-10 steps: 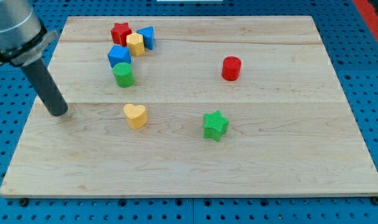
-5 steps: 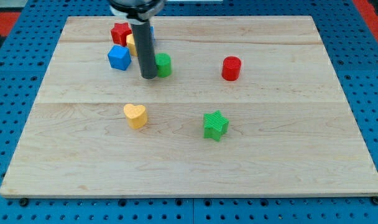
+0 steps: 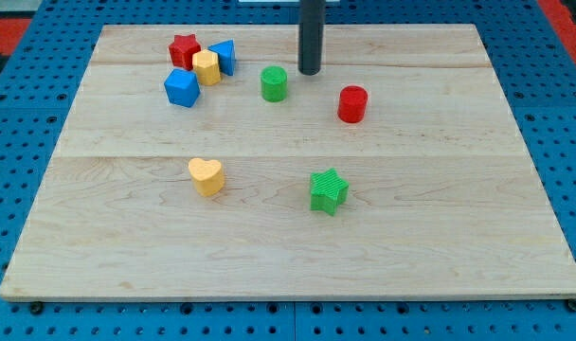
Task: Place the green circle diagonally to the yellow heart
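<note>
The green circle (image 3: 275,83) stands on the wooden board (image 3: 440,218), up and to the right of the yellow heart (image 3: 207,176), which lies left of the middle. My tip (image 3: 310,71) rests on the board just right of the green circle and slightly above it, with a small gap between them. The rod rises straight out of the view's top.
A red star (image 3: 184,48), a yellow block (image 3: 207,67), a blue triangle (image 3: 223,57) and a blue cube (image 3: 182,87) cluster at the upper left. A red cylinder (image 3: 352,103) stands right of the tip. A green star (image 3: 329,191) lies lower middle.
The green circle has slid right, from beside the blue cube to near the board's upper middle. My tip swept from the far left across to the circle's right side.
</note>
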